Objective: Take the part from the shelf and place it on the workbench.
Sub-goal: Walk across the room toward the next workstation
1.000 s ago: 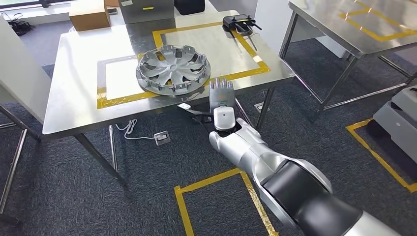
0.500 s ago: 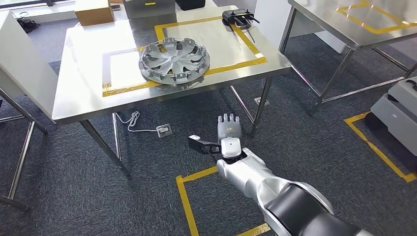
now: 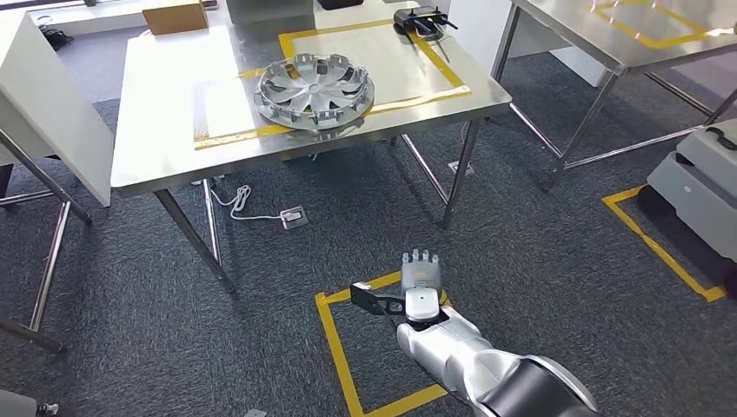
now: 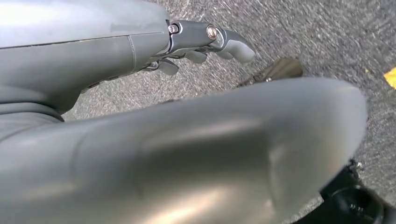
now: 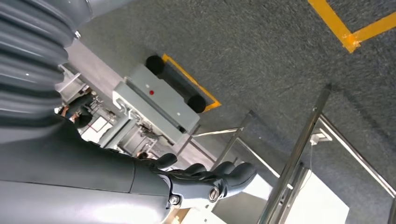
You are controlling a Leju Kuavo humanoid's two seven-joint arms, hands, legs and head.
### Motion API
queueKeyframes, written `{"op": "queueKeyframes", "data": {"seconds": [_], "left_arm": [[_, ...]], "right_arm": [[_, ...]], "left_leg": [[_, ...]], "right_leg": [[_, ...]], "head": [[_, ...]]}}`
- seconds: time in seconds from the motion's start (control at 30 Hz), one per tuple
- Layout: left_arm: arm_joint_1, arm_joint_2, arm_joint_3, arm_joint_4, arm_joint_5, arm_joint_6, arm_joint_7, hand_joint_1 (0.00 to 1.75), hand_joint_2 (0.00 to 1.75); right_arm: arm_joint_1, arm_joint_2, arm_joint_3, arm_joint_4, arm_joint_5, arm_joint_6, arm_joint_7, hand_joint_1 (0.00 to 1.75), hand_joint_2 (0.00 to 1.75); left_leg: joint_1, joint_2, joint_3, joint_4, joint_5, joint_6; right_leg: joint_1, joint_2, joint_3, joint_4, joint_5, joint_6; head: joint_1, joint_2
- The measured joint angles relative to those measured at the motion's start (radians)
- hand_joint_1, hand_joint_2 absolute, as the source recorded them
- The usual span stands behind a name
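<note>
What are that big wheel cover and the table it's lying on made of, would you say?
The wheel cover looks like moulded plastic painted matte silver: thin spokes, clip tabs around its rim, and only a soft sheen. It could be light metal; the picture leaves that open. The workbench appears to be brushed stainless steel: its bare top mirrors the window light, and its slim legs shine like metal.

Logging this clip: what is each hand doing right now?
Left hand: holds nothing, fingers extended, over grey carpet.
Right hand: open, empty, fingers straight.
</note>
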Motion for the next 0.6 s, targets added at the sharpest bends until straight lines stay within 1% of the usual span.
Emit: {"op": "queueKeyframes", "data": {"seconds": [0.03, 0.07, 0.1, 0.13, 0.17, 0.2, 0.23, 0.27, 0.3, 0.33, 0.37, 0.4, 0.43, 0.47, 0.5, 0.53, 0.57, 0.6], "left_arm": [[-0.001, -0.001, 0.000, 0.000, 0.000, 0.000, 0.000, 0.00, 0.00], [-0.002, -0.001, 0.000, 0.000, 0.000, 0.000, 0.000, 0.00, 0.00], [-0.003, -0.002, 0.000, 0.000, 0.000, 0.000, -0.001, 0.00, 0.00], [-0.003, -0.002, 0.000, 0.000, 0.000, 0.000, -0.001, 0.00, 0.00], [-0.003, -0.002, 0.000, 0.000, 0.000, 0.000, -0.001, 0.00, 0.00], [-0.002, -0.003, 0.000, 0.000, 0.000, 0.000, -0.001, 0.00, 0.00], [-0.003, -0.003, 0.000, 0.000, 0.001, 0.000, -0.001, 0.00, 0.00], [-0.003, -0.003, 0.000, 0.000, 0.003, 0.000, -0.001, 0.00, 0.00], [-0.003, -0.003, 0.000, 0.000, 0.006, 0.000, 0.000, 0.00, 0.00], [-0.004, -0.004, 0.000, 0.000, 0.010, 0.000, 0.000, 0.00, 0.00], [-0.004, -0.004, 0.000, 0.000, 0.014, 0.000, 0.000, 0.00, 0.00], [-0.005, -0.005, 0.000, 0.000, 0.018, 0.000, 0.001, 0.00, 0.00], [-0.005, -0.006, 0.000, 0.001, 0.022, 0.000, 0.001, 0.00, 0.00], [-0.006, -0.006, 0.000, 0.001, 0.025, 0.000, 0.002, 0.00, 0.00], [-0.006, -0.007, 0.000, 0.001, 0.028, 0.000, 0.003, 0.00, 0.00], [-0.005, -0.007, 0.000, 0.001, 0.030, 0.000, 0.003, 0.00, 0.00], [-0.005, -0.007, 0.000, 0.001, 0.031, 0.000, 0.003, 0.00, 0.00], [-0.005, -0.007, 0.000, 0.001, 0.032, 0.000, 0.003, 0.00, 0.00]], "right_arm": [[0.001, -0.003, 0.000, 0.000, 0.000, 0.000, 0.001, 0.00, 1.75], [0.001, -0.005, 0.000, 0.000, 0.000, 0.000, 0.003, 0.00, 1.75], [0.002, -0.008, 0.000, 0.001, 0.000, 0.000, 0.005, 0.00, 1.75], [0.003, -0.010, 0.000, 0.001, 0.000, 0.001, 0.007, 0.00, 1.75], [0.006, -0.013, 0.000, 0.002, -0.001, 0.003, 0.009, 0.00, 1.75], [0.009, -0.015, -0.001, 0.002, -0.002, 0.005, 0.009, 0.00, 1.75], [0.012, -0.016, -0.001, 0.003, -0.005, 0.007, 0.008, 0.00, 1.75], [0.015, -0.018, -0.002, 0.003, -0.008, 0.008, 0.008, 0.00, 1.75], [0.016, -0.019, -0.005, 0.004, -0.013, 0.009, 0.007, 0.00, 1.75], [0.018, -0.021, -0.009, 0.004, -0.019, 0.009, 0.007, 0.00, 1.75], [0.021, -0.022, -0.015, 0.004, -0.026, 0.008, 0.006, 0.00, 1.75], [0.027, -0.024, -0.023, 0.004, -0.035, 0.008, 0.007, 0.00, 1.75], [0.036, -0.027, -0.030, 0.004, -0.047, 0.008, 0.009, 0.00, 1.75], [0.047, -0.029, -0.037, 0.004, -0.059, 0.008, 0.011, 0.00, 1.75], [0.059, -0.032, -0.046, 0.004, -0.072, 0.007, 0.013, 0.00, 1.75], [0.072, -0.034, -0.055, 0.005, -0.084, 0.004, 0.016, 0.00, 1.75], [0.086, -0.036, -0.065, 0.005, -0.094, 0.002, 0.019, 0.00, 1.75], [0.101, -0.039, -0.076, 0.006, -0.102, -0.001, 0.021, 0.00, 1.75]], "left_leg": [[0.001, 0.002, -0.007, -0.002, 0.010, 0.010], [0.002, 0.003, -0.016, -0.002, 0.020, 0.017], [0.001, 0.003, -0.029, -0.002, 0.030, 0.021], [-0.001, 0.003, -0.043, -0.001, 0.041, 0.023], [-0.002, 0.003, -0.056, -0.001, 0.051, 0.024], [-0.004, 0.003, -0.068, 0.000, 0.060, 0.023], [-0.005, 0.003, -0.080, 0.000, 0.069, 0.022], [-0.005, 0.002, -0.089, 0.000, 0.077, 0.021], [-0.006, 0.002, -0.097, 0.001, 0.085, 0.018], [-0.007, 0.003, -0.102, 0.000, 0.093, 0.014], [-0.007, 0.003, -0.104, -0.001, 0.100, 0.008], [-0.006, 0.004, -0.105, -0.003, 0.107, 0.002], [-0.006, 0.004, -0.104, -0.007, 0.114, -0.005], [-0.006, 0.004, -0.104, -0.010, 0.118, -0.011], [-0.006, 0.004, -0.109, -0.007, 0.113, -0.017], [-0.006, 0.004, -0.118, 0.010, 0.090, -0.022], [-0.005, 0.004, -0.132, 0.047, 0.051, -0.027], [-0.004, 0.004, -0.149, 0.102, 0.002, -0.030]], "right_leg": [[-0.001, 0.001, -0.012, 0.025, -0.029, 0.005], [-0.002, 0.002, -0.029, 0.072, -0.072, 0.009], [-0.001, 0.003, -0.051, 0.135, -0.121, 0.011], [-0.001, 0.004, -0.070, 0.202, -0.159, 0.012], [0.000, 0.004, -0.079, 0.253, -0.179, 0.012], [0.001, 0.005, -0.073, 0.274, -0.178, 0.010], [0.002, 0.005, -0.046, 0.255, -0.159, 0.006], [0.004, 0.006, 0.000, 0.200, -0.135, 0.000], [0.007, 0.006, 0.053, 0.125, -0.123, -0.008], [0.011, 0.006, 0.098, 0.060, -0.116, -0.015], [0.015, 0.006, 0.128, 0.012, -0.116, -0.021], [0.019, 0.006, 0.139, -0.011, -0.120, -0.026], [0.021, 0.006, 0.139, -0.015, -0.114, -0.029], [0.020, 0.005, 0.137, -0.021, -0.107, -0.035], [0.017, 0.003, 0.133, -0.026, -0.098, -0.040], [0.014, 0.002, 0.127, -0.031, -0.087, -0.047], [0.011, 0.000, 0.119, -0.035, -0.076, -0.052], [0.010, -0.001, 0.109, -0.035, -0.067, -0.056]], "head": [[0.000, 0.000], [0.001, 0.000], [0.001, 0.000], [0.001, 0.000], [0.000, 0.000], [0.000, 0.000], [0.000, 0.000], [0.001, 0.000], [0.000, 0.000], [0.000, 0.000], [0.001, 0.000], [0.002, 0.000], [0.003, 0.000], [0.005, 0.000], [0.005, 0.000], [0.004, 0.000], [0.002, 0.000], [0.000, 0.000]]}}
